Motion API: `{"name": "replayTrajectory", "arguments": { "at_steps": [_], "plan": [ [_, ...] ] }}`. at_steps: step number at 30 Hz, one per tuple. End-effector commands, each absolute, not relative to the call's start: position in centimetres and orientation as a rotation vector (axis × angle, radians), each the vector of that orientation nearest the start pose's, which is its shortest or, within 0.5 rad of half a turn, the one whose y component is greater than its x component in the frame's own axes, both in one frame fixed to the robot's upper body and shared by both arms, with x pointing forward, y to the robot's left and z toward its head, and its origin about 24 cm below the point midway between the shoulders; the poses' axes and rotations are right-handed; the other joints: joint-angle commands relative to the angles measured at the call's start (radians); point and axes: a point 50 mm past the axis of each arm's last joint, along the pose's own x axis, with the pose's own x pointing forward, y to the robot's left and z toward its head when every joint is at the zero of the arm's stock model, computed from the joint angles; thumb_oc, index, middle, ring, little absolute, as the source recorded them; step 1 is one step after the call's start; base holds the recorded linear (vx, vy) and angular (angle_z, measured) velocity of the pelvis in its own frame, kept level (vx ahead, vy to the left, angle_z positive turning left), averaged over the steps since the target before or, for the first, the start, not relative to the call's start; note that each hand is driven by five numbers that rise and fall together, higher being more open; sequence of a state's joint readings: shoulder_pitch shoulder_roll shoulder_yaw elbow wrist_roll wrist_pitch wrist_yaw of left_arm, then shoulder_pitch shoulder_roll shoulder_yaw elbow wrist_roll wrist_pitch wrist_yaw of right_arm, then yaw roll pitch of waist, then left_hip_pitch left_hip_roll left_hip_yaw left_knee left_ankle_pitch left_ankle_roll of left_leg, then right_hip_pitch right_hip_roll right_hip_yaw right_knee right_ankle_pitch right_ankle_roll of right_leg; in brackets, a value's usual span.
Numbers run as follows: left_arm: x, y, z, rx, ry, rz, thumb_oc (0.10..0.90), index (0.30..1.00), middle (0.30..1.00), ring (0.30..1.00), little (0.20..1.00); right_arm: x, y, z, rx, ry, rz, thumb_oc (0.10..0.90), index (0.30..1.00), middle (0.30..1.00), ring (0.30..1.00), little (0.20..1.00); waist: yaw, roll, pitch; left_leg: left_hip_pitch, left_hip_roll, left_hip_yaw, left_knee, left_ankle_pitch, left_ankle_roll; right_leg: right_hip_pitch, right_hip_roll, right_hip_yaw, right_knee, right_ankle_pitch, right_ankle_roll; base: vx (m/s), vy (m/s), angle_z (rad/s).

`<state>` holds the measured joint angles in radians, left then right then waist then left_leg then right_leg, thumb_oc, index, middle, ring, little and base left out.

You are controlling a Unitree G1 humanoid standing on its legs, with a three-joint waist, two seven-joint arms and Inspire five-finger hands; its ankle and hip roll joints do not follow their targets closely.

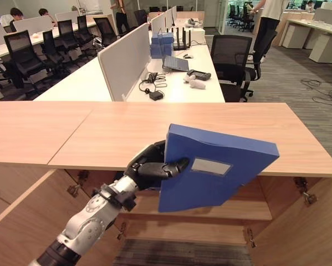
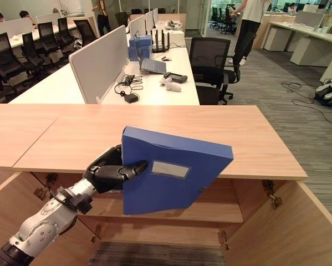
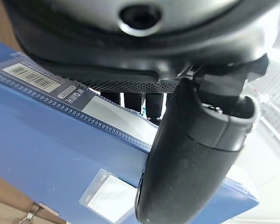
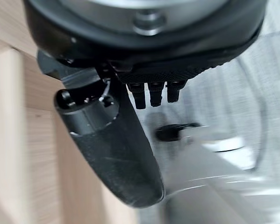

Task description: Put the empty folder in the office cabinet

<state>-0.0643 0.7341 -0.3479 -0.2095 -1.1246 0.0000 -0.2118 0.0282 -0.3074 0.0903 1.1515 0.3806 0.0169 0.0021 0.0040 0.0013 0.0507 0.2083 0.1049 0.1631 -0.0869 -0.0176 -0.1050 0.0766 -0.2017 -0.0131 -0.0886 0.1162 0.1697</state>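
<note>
Left hand clamped on blue folder, held tilted before the open cabinet under the counter; not yet shelved, right hand loose, empty.

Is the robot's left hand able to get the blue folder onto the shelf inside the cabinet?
Probably yes. The left hand grips the blue folder just in front of the open cabinet's shelf, both doors stand open, and nothing shows between folder and shelf.
</note>
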Motion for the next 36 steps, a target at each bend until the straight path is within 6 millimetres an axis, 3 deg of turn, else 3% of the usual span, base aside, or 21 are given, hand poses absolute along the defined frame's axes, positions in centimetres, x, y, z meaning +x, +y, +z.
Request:
{"name": "replayTrajectory", "arguments": {
  "at_steps": [1, 2, 8, 15, 22, 27, 36],
  "plan": [
    [25.1, 17.7, 14.5, -0.369, -0.175, -0.659, 0.4, 0.3, 0.3, 0.3, 0.3, 17.7, -28.5, -10.8, 0.047, 0.8, -0.387, 0.8, 0.9, 0.9, 0.9, 0.9, 0.003, 0.004, 0.04, 0.007, -0.072, 0.002, 0.0, -0.078, 0.067, 0.033, 0.001, -0.026, 0.119, -0.151, 0.033, 0.04, 0.0, -0.04],
    [24.6, 18.5, 13.7, -0.363, -0.14, -0.637, 0.4, 0.3, 0.3, 0.3, 0.3, 19.7, -29.6, -8.3, 0.031, 0.645, -0.402, 0.8, 0.9, 0.9, 0.9, 0.9, 0.004, 0.006, 0.041, 0.004, -0.071, 0.001, 0.0, -0.077, 0.067, 0.031, 0.001, -0.027, 0.118, -0.152, 0.032, 0.0, 0.0, 0.0],
    [23.7, 19.1, 14.3, -0.305, -0.119, -0.672, 0.4, 0.3, 0.3, 0.3, 0.3, 21.6, -30.5, -5.4, -0.012, 0.491, -0.403, 0.8, 0.9, 0.9, 0.9, 0.9, 0.008, 0.009, 0.037, 0.003, -0.068, -0.005, 0.0, -0.077, 0.065, 0.042, 0.005, -0.034, 0.108, -0.154, 0.029, 0.01, 0.002, 0.03],
    [22.6, 17.5, 17.2, -0.221, -0.1, -0.904, 0.4, 0.3, 0.3, 0.3, 0.3, 22.4, -29.2, -5.6, -0.006, 0.493, -0.342, 0.8, 0.9, 0.9, 0.9, 0.9, 0.015, 0.012, 0.036, 0.007, -0.062, -0.009, 0.0, -0.076, 0.061, 0.056, 0.01, -0.035, 0.095, -0.155, 0.027, 0.0, -0.001, 0.0],
    [21.4, 17.2, 17.2, -0.086, 0.048, -1.099, 0.4, 0.3, 0.3, 0.3, 0.3, 22.7, -27.8, -6.2, -0.052, 0.529, -0.227, 0.8, 0.9, 0.9, 0.9, 0.9, 0.02, 0.018, 0.033, 0.011, -0.057, -0.007, 0.0, -0.073, 0.054, 0.064, 0.016, -0.035, 0.092, -0.155, 0.025, 0.0, 0.0, 0.0],
    [20.8, 17.7, 16.5, -0.092, 0.097, -1.121, 0.4, 0.3, 0.3, 0.3, 0.3, 23.1, -27.5, -5.9, -0.055, 0.508, -0.184, 0.8, 0.9, 0.9, 0.9, 0.9, 0.027, 0.021, 0.035, 0.009, -0.057, -0.013, 0.0, -0.068, 0.054, 0.064, 0.019, -0.036, 0.094, -0.156, 0.024, 0.0, 0.002, 0.01],
    [19.3, 19.9, 15.1, -0.141, 0.141, -1.008, 0.4, 0.3, 0.3, 0.3, 0.3, 22.3, -28.8, -6.1, -0.073, 0.528, -0.228, 0.8, 0.9, 0.9, 0.9, 0.9, 0.057, 0.022, 0.042, -0.001, -0.057, -0.029, 0.0, -0.061, 0.054, 0.066, 0.018, -0.049, 0.089, -0.159, 0.022, -0.01, -0.001, 0.03]
  ]
}}
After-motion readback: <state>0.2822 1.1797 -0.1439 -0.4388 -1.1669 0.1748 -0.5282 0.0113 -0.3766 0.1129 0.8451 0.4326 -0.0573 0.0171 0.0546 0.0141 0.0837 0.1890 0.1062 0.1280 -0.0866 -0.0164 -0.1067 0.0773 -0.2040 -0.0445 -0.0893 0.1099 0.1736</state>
